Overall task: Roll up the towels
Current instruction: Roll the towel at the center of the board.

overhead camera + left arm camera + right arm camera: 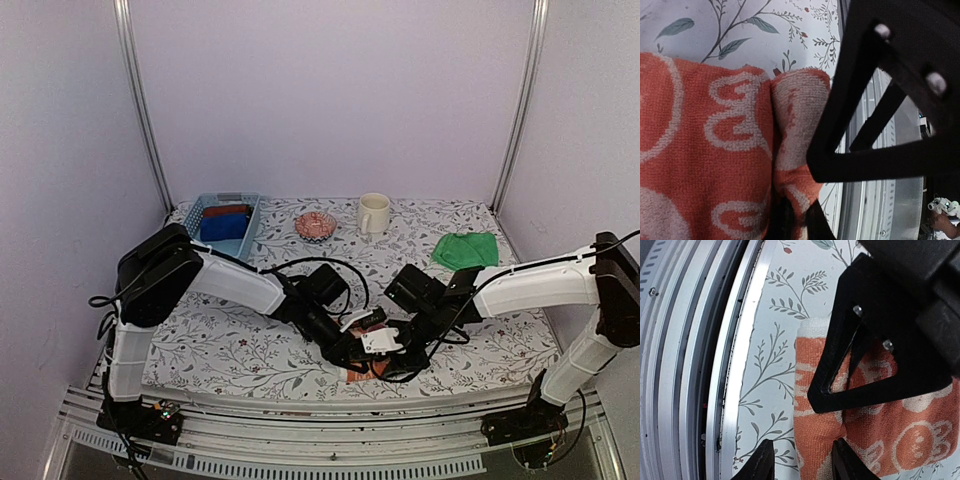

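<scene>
The orange towel (705, 150) lies at the near edge of the table, between the two arms. Its outer edge is turned over into a thick fold, and pale looped outlines and rings are printed on it (a pattern, not lettering that reads). Only the overhead view shows the green towel (465, 248), plain and lying loosely flat at the back right, well apart from the arms. The wrist views show what the arms hide from above: the fold itself and the fingers at it.

The left gripper (795, 222) is closed, its dark fingertips pinched together on the end of the fold. The right gripper (802, 465) stands partly open and straddles the same fold. One finger (762, 462) is over the flowered tablecloth (770, 365) and the other (847, 465) is over the orange cloth; neither squeezes it. Each wrist camera also catches the other arm's black triangular finger across its picture.

Further out, in the overhead view, a blue basket (195, 225) at the back left holds a blue roll (225, 228) and a dark red roll (228, 210). A small reddish dish (315, 225) and a cream mug (373, 212) stand to its right along the back.
</scene>
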You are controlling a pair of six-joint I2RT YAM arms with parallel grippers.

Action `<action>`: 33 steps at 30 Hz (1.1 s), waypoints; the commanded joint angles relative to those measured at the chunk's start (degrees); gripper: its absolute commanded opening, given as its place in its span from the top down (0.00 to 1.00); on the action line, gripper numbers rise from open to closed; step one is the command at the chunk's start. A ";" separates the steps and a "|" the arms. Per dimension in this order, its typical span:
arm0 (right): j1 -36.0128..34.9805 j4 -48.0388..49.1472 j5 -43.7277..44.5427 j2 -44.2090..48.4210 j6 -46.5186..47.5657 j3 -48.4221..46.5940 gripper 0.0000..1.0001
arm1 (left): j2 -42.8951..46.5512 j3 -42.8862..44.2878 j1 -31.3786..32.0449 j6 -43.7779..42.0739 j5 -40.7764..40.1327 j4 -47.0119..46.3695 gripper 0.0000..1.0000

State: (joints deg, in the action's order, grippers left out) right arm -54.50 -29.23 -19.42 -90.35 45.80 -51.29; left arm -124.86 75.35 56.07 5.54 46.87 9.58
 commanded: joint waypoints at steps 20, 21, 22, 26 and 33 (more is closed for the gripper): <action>-1.96 7.57 11.37 -5.52 2.01 6.86 0.79 | 2.05 -6.26 -0.97 0.76 -11.05 4.31 0.83; -2.00 6.75 10.35 -5.62 1.94 6.90 0.84 | 3.97 -7.82 -0.97 1.86 -13.01 2.97 0.76; -1.98 5.53 9.04 -5.74 1.80 6.83 0.86 | 6.11 -9.32 -0.97 2.71 -15.67 1.80 0.68; -1.90 -0.44 0.38 -6.29 1.54 4.74 0.92 | 15.85 -16.84 -1.01 5.20 -22.81 -4.65 0.55; 1.14 -10.78 -11.51 -14.02 0.86 -4.50 0.95 | 32.50 -32.20 -0.06 10.55 -36.58 -18.67 0.52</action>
State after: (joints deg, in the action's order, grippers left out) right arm -55.13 -26.79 -21.61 -98.37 47.37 -53.08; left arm -100.66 49.84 55.94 12.73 21.96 0.40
